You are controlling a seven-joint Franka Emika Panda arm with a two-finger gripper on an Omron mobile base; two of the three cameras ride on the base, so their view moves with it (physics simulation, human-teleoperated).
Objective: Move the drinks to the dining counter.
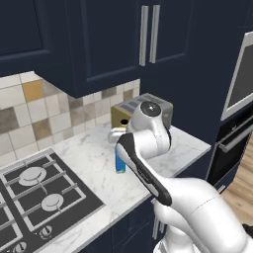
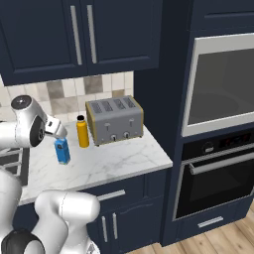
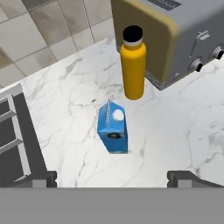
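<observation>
From the left base view, my white, glossy arm curves up in front of the marble bench (image 1: 94, 158), whose top is white with faint grey veins. My end effector (image 1: 116, 134) is mostly hidden behind my own elbow here, so this view does not tell me how wide it stands. Just under it a strip of the blue carton (image 1: 120, 163) peeks out. Behind it is the boxy brushed-steel toaster (image 1: 148, 109) with mustard-yellow end panels, and off to the side the black gas stove (image 1: 34, 190) with round silver burners and light grey grates.

From the right base view, my end effector (image 2: 55, 130) hangs just above the blue gable-top carton (image 2: 62, 151), not touching it. The yellow-orange bottle (image 2: 82, 132), a smooth cylinder with a black cap, stands just beyond the carton and close beside the toaster. The square wall tiles (image 2: 69, 92) behind are matte beige, grey and tan.

In the hand view, my two dark fingertips sit far apart at the bottom corners, so my end effector (image 3: 116, 178) is fully open and holds nothing. The blue carton, with its peaked top and small white cap, stands upright on the bench between and beyond the fingertips. The yellow-orange bottle is farther out, upright, just in front of the toaster's yellow end.
</observation>
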